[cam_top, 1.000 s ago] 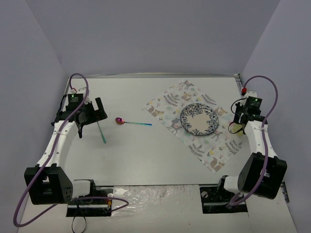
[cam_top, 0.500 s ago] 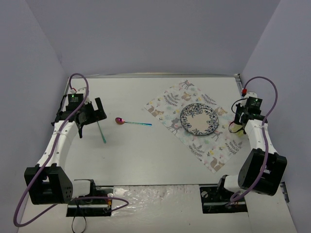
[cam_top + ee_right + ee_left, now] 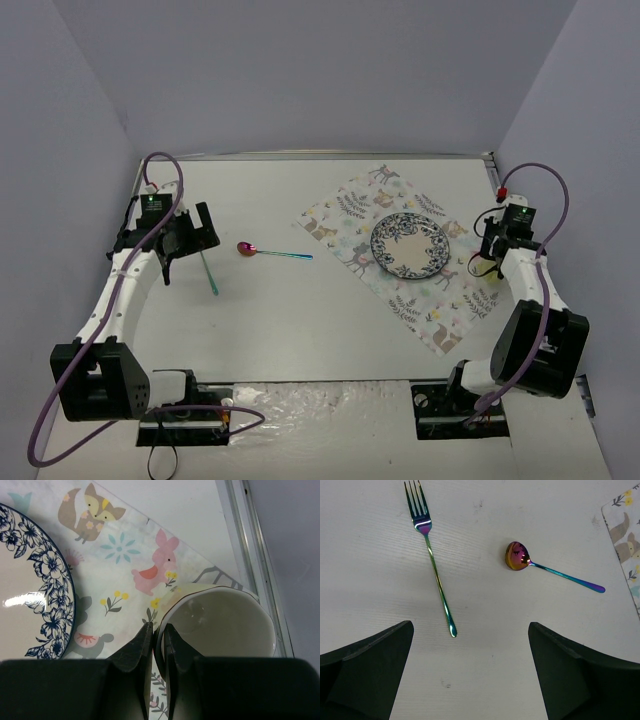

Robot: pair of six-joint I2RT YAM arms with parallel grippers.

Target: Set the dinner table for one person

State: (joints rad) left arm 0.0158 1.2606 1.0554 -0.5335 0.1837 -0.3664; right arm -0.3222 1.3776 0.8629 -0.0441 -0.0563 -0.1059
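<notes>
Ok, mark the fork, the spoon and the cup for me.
fork (image 3: 436, 575), left wrist view, middle of its handle.
spoon (image 3: 516, 556), left wrist view, on its bowl.
cup (image 3: 225, 625), right wrist view, inside wall.
</notes>
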